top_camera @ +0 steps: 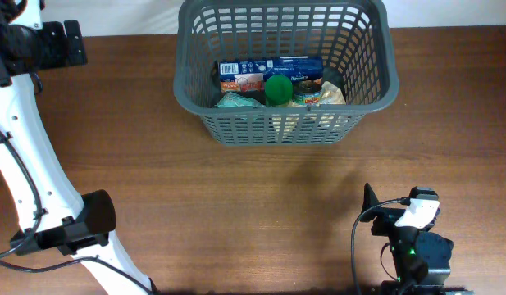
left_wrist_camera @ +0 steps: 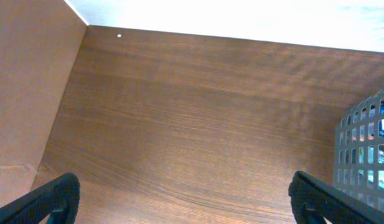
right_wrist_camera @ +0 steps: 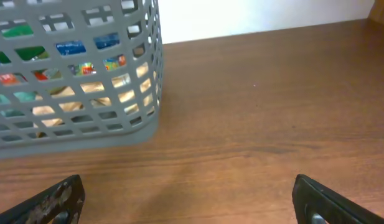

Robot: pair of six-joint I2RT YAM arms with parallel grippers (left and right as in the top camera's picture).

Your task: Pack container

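The container, a dark grey slotted basket [top_camera: 376, 78], stands at the far middle of the table. It holds a blue box [top_camera: 269, 70], a round green item [top_camera: 278, 89] and several packets. My left gripper [top_camera: 70, 43] is at the far left, well left of the basket; in the left wrist view it [left_wrist_camera: 182, 190] is open and empty over bare wood, with the basket wall [left_wrist_camera: 366, 149] at the right edge. My right gripper [top_camera: 371, 201] is near the front right; in the right wrist view it [right_wrist_camera: 188, 190] is open and empty, facing the basket [right_wrist_camera: 86, 127].
The brown wooden table [top_camera: 236, 205] spreads between the basket and both arms. The left arm's white links and black joint [top_camera: 88, 221] stand along the left side. A white wall lies behind the table's far edge.
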